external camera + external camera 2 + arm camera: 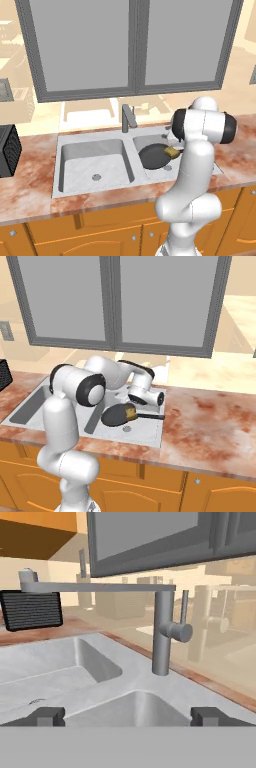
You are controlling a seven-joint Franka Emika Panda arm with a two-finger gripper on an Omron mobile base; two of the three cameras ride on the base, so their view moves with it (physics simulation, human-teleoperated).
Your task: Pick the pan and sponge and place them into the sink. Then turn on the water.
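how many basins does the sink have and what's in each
2. The left basin holds nothing but its drain. The right basin, nearer the arm, holds the pan with the sponge at its edge. The arm hides part of the right basin.

no readable text, no labels, no brand marks, no numbers on any surface

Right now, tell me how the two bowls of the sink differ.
The right bowl holds the pan with the sponge on its edge; the left bowl holds nothing but its drain. In the left base view the arm hides part of the right bowl, while the left bowl is in full sight. Both are light-grey rectangles of one sink.
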